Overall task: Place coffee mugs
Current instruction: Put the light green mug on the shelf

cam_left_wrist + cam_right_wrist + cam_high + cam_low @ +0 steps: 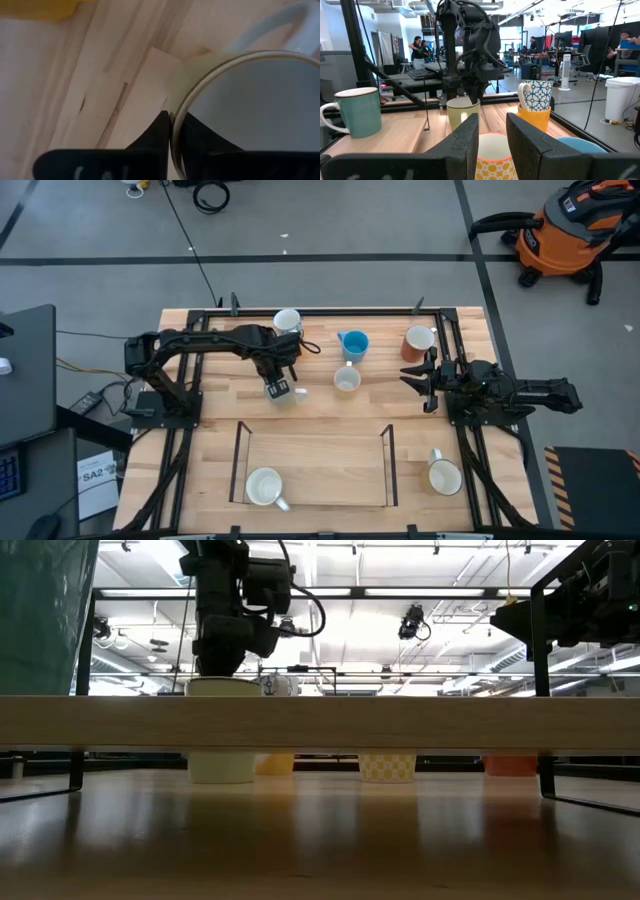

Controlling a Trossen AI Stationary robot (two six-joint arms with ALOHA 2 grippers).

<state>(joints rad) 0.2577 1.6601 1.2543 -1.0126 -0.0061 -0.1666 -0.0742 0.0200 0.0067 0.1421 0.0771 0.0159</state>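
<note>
I am watching the left gripper [279, 389] pinching the rim of a cream mug [240, 105] on the left-centre of the table [200, 480], and the relation that matters is plain in the left wrist view: one dark finger is sitting outside the wall and the other inside the bowl, the two closed on the thin ceramic edge between them. The mug is lying directly beneath the claw, upright, its long axis running straight up toward the wrist, so I am judging that the coming move is a vertical lift and not a sideways drag. Its handle is projecting away on the far side of the rim from the pinch. In the low view the mug's base is showing below the near wooden rail [320, 722], apparently on the board, though I cannot be sure of contact. The left arm is reaching in from its mount at the left edge, elbow bent, wrist turned steeply down over the mug. The open frame [313, 465] in the near middle of the table is lying toward me from the grip, which I am taking as the likely destination. The right gripper [428, 382] is waiting over the right side, fingers parted and holding nothing, farther from this mug than the left.
</note>
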